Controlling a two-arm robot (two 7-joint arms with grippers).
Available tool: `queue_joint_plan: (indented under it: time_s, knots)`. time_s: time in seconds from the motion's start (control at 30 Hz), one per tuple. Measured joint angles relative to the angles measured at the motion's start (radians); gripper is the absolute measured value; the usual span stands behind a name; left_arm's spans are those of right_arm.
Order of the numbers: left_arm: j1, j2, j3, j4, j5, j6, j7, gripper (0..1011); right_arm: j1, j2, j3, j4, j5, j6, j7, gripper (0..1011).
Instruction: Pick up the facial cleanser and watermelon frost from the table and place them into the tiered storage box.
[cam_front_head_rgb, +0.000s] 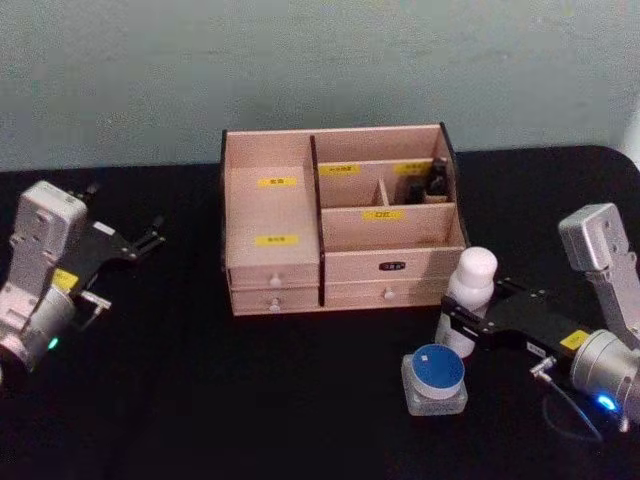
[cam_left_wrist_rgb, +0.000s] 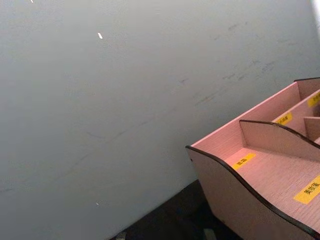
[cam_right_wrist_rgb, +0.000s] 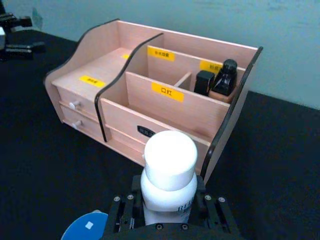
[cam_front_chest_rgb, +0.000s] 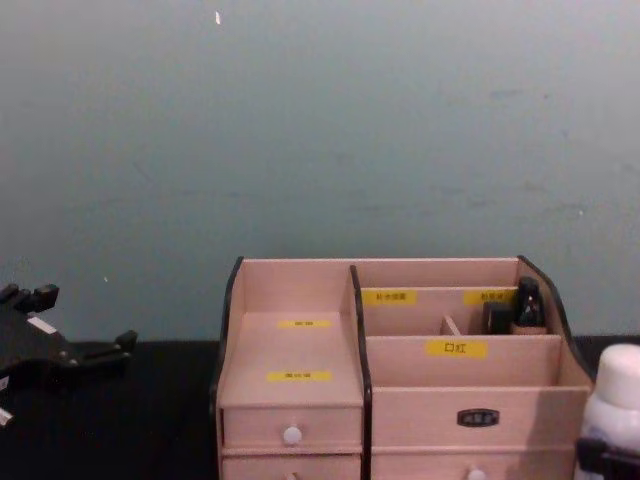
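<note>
Head view: right gripper (cam_front_head_rgb: 462, 322) clamped on the white plastic bottle with a rounded cap (cam_front_head_rgb: 471, 285), upright just beside the front right corner of the pinkish wooden tiered storage box (cam_front_head_rgb: 275, 215); blue-lidded clear square jar (cam_front_head_rgb: 436, 378) near it on the black table (cam_front_head_rgb: 250, 400); left gripper (cam_front_head_rgb: 150, 240) parked at left, fingers spread, empty.

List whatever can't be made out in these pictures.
- The white bottle: in the head view the right pincer, closed around it, hides its lower body. In the right wrist view it covers part of the label print.
- The blue-lidded jar: cut off by the right wrist view's bottom edge.
- Some of the yellow labels on the tiered storage box: writing too small to read.
- The dark bottles: bases hidden behind the divider.
</note>
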Motion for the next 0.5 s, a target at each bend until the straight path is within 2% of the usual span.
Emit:
queue_joint_plan:
  time_s: [0.33,0.5]
  knots:
    - [0.000,0.000,0.000,0.000,0.000,0.000,0.000,1001,-0.023,0.011,0.052,-0.100,0.016,0.047,0.008,602]
    - [0.000,0.000,0.000,0.000,0.000,0.000,0.000,1001,0.000,0.019,0.075,-0.155,0.040,0.085,0.015,601]
